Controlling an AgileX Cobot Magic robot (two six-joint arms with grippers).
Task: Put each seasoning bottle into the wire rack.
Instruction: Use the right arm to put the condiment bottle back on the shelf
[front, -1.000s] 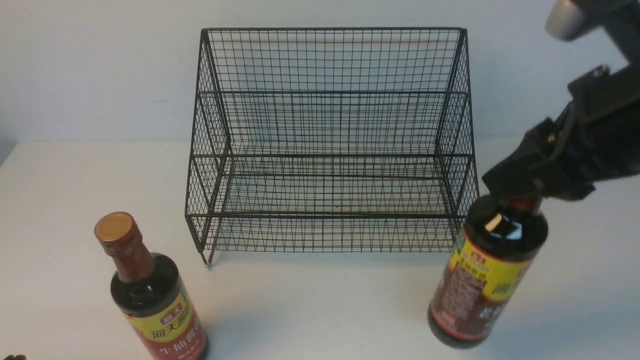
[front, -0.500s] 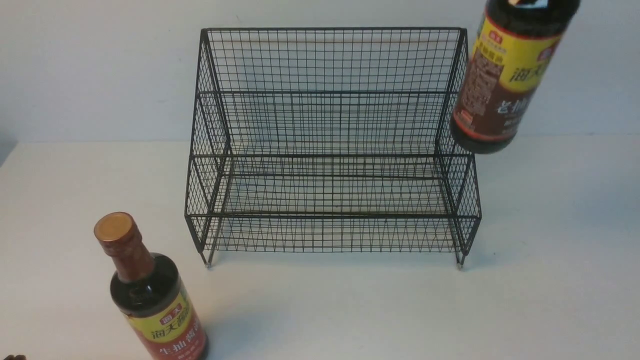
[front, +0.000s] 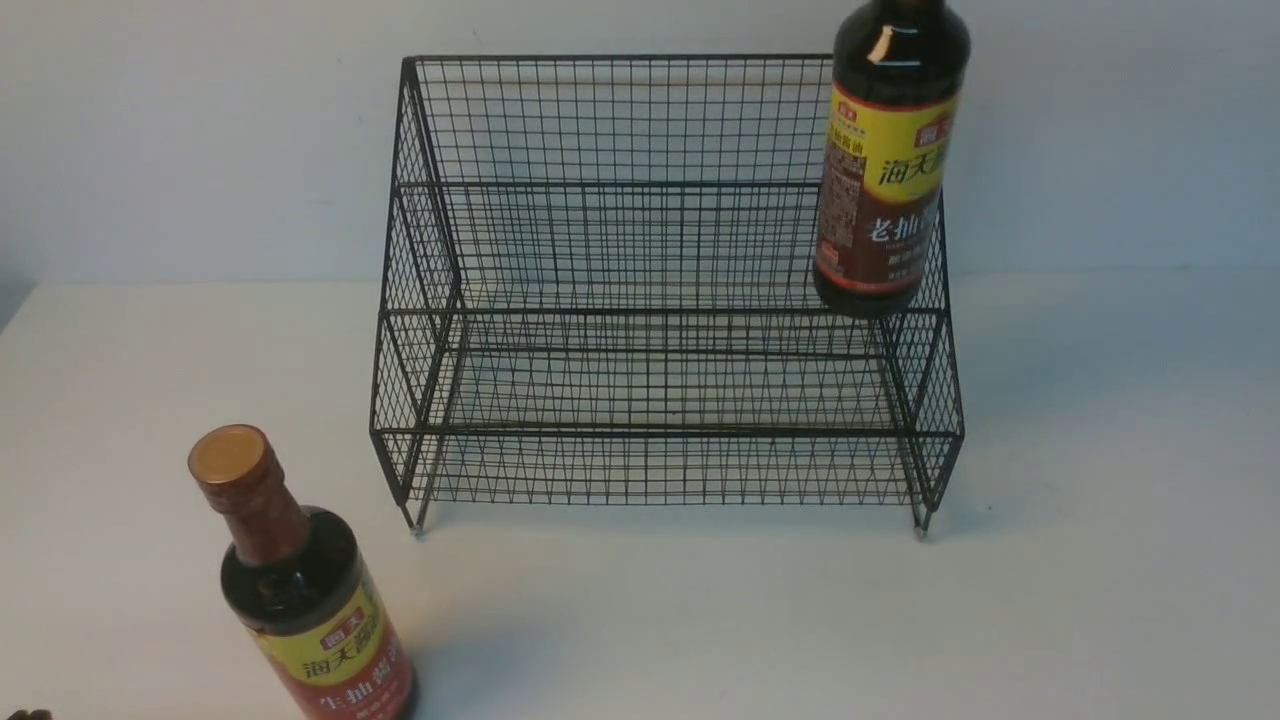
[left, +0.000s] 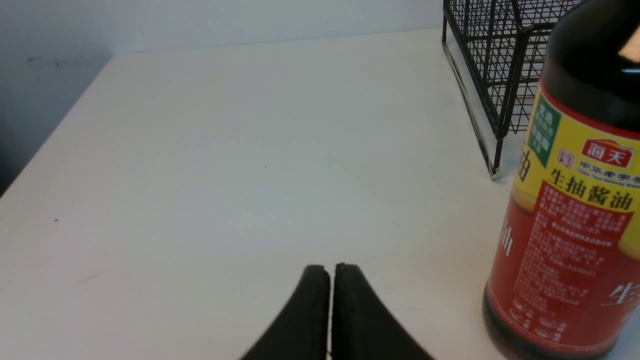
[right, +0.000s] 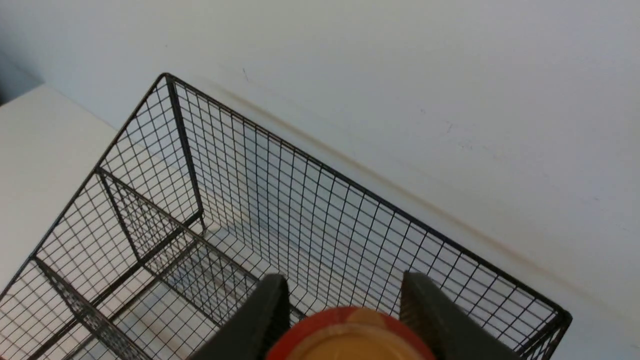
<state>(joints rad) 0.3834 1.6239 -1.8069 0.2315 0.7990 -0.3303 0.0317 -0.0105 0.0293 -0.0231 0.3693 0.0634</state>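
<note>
Brown-label seasoning bottle (front: 885, 180): hangs upright in the air at the right end of the rack. Its neck and cap run out of the top of the front view.
Right gripper (right: 345, 312): the jaws sit either side of the tan cap and pinch the bottle there. From the front it is out of sight above the picture.
Grip risk: the whole bottle dangles from that one small hold on the cap. I'd say a jolt of the arm could set it swinging or let it slide down.
Wire rack (front: 660, 57): nothing on either tier, standing on the table close to the back wall. The bottle's base looks about level with the upper tier's front rail. I can't tell whether it touches the shelf or hangs clear of it.
Side-wall risk: from the front the bottle overlaps the rack's right side panel. A straight drop might land the base on that wire edge and tip it outward.
Shelf risk: mesh is uneven footing, so letting go too high or off vertical could topple the bottle off the tier.
Red-label seasoning bottle (front: 300, 590): upright on the table (front: 700, 620) at front left, well apart from the rack and not yet placed.
Left gripper (left: 330, 272): jaws pressed together on nothing, low near that bottle.
</note>
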